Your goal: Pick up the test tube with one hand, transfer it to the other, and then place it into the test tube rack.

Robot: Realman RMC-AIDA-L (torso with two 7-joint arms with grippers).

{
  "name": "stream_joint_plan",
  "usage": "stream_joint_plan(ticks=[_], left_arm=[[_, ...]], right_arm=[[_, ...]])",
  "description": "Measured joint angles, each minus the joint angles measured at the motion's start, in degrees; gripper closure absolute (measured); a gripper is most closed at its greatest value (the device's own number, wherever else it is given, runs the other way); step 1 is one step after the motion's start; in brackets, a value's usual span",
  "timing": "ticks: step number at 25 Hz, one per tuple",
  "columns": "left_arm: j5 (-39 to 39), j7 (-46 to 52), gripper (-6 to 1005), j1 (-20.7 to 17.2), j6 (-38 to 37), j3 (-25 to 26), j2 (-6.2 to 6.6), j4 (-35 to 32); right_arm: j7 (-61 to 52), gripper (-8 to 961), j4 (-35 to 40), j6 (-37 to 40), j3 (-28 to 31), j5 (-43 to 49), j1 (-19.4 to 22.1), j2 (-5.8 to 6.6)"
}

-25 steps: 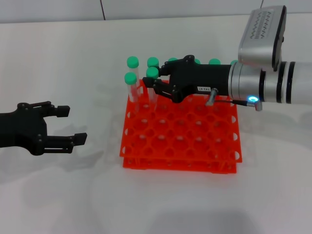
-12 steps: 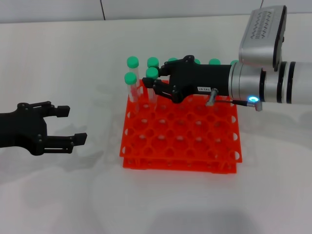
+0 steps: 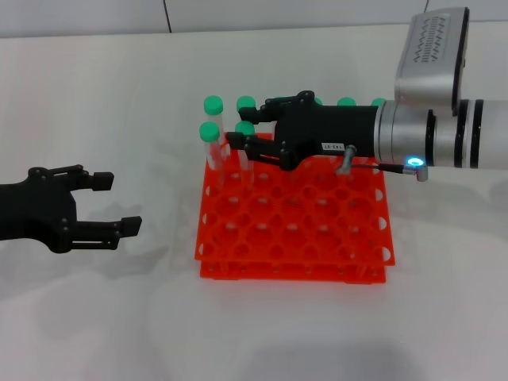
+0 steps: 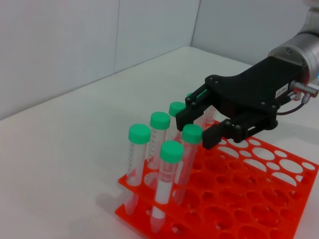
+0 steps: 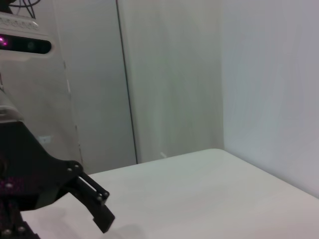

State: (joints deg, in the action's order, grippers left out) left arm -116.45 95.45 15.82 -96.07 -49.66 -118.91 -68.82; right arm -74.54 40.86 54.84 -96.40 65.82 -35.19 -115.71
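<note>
From the head camera, the right gripper [image 3: 242, 129], the one bearing the white label, reaches in over the far-left corner of the test tube rack [image 3: 292, 226]. Its fingers stand on either side of the test tube [image 3: 244, 147], which sits upright in a hole there, green cap level with the fingertips. The jaws look closed around the cap and pressed on it. The left gripper [image 3: 113, 204] hangs open and empty, well apart to the left of the rack, so the right arm is by far the nearer.

The left wrist camera shows the same group: the tube's long axis is vertical, its cap just at the tips of the right gripper, with other green-capped tubes [image 4: 139, 154] close beside it. Any withdrawal should probably go straight back, clear of those neighbours.

The right wrist camera shows only one dark finger [image 5: 94, 202] against a bare tabletop [image 5: 209, 194]; the tube is hidden there
</note>
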Motion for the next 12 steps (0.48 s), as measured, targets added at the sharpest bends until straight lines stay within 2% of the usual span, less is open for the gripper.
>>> stream_joint_plan(ticks=[4, 7, 10, 12], left_arm=[[0.00, 0.00, 125, 0.00, 0.00, 0.00, 0.00, 0.00], [0.00, 0.00, 125, 0.00, -0.04, 0.09, 0.00, 0.00], [0.01, 0.00, 125, -0.04, -0.09, 0.32, 0.00, -0.03], [0.02, -0.01, 125, -0.11, -0.09, 0.34, 0.00, -0.05]], right_arm=[[-0.04, 561, 0.60, 0.39, 0.09, 0.00, 0.50, 0.12], [-0.08, 448, 1.67, 0.58, 0.09, 0.01, 1.31, 0.26], [-0.13, 334, 4.96, 0.53, 0.09, 0.22, 3.90, 0.45], [-0.14, 326, 7.10, 0.37, 0.42, 0.39, 5.81, 0.59]])
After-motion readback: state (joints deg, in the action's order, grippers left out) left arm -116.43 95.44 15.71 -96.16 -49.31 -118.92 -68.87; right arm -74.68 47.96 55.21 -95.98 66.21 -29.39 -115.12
